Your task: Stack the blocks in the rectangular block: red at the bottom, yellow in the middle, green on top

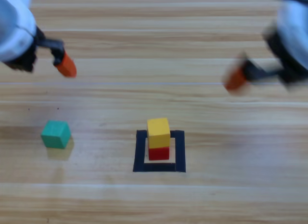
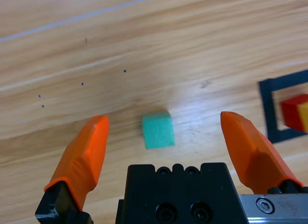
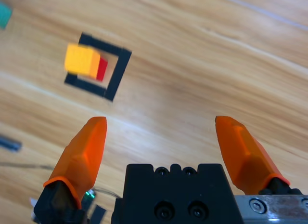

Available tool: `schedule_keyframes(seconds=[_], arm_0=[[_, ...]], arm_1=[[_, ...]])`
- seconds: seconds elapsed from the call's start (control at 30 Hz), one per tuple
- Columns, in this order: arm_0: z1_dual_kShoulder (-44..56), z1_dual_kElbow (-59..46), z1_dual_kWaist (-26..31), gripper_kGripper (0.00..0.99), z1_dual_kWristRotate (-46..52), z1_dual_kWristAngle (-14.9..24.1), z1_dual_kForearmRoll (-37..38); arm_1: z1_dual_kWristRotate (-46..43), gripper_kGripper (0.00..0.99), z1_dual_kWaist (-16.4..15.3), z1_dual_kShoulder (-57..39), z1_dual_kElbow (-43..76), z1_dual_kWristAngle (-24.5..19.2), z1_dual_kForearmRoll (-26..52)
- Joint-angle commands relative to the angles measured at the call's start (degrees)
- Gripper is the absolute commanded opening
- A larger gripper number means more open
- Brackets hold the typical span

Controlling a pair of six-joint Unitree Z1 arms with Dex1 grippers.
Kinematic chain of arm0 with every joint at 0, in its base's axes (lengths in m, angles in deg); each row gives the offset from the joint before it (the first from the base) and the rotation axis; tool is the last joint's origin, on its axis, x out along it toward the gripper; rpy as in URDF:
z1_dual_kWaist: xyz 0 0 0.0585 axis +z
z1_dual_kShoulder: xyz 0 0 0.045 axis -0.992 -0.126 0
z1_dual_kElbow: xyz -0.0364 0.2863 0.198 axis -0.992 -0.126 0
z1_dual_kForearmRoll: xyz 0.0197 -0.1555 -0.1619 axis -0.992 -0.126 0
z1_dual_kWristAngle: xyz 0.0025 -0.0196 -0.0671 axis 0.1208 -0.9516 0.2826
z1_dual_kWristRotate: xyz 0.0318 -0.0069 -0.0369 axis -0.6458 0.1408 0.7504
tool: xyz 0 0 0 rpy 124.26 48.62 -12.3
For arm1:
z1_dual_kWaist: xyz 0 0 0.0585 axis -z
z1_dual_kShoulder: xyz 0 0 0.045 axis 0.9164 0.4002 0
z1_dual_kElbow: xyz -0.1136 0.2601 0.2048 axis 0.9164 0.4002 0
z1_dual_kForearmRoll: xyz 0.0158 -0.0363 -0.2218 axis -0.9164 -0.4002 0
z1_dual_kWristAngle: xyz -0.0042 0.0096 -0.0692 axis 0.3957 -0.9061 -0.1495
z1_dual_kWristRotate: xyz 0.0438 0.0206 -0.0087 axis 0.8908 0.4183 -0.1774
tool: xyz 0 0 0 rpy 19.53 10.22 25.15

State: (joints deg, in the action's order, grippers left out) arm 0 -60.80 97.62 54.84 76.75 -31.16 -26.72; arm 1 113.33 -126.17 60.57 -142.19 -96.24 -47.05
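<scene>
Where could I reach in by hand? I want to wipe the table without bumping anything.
Bare wood lies between the green cube and the black tape square, along the bottom edge, and right of the square. It is crowded inside the square, with yellow cube on red cube, and up top by the left end effector and right end effector.

Light: bright, even, soft | Shadows: faint one below green cube (image 1: pixel 56 133) | Blur: right gripper (image 1: pixel 236 79) smeared in high view; yellow cube (image 3: pixel 80 59) soft in right wrist view
</scene>
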Motion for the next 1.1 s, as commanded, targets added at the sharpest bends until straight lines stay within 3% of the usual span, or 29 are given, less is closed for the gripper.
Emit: schedule_keyframes(seconds=[0.03, 0.33, 0.7, 1.1], arm_0=[[-10.74, -2.07, 6.74, 0.988, 1.63, -2.36, 1.85], [-9.69, -6.29, 6.92, 0.985, 2.07, -3.77, 2.03], [-0.10, -10.42, 2.79, 0.985, 2.69, -6.67, 2.47], [-8.10, -9.98, -1.96, 0.974, 3.13, -2.89, 3.78]], arm_1=[[-12.15, 0.990, 12.48, -23.68, 26.68, 10.95, 19.38], [-16.72, 0.990, 12.57, -19.03, 31.16, 14.11, 22.28], [-15.31, 0.990, 12.57, -14.98, 30.72, 13.76, 22.72], [-14.78, 0.990, 12.57, -14.63, 30.72, 13.58, 22.81]])
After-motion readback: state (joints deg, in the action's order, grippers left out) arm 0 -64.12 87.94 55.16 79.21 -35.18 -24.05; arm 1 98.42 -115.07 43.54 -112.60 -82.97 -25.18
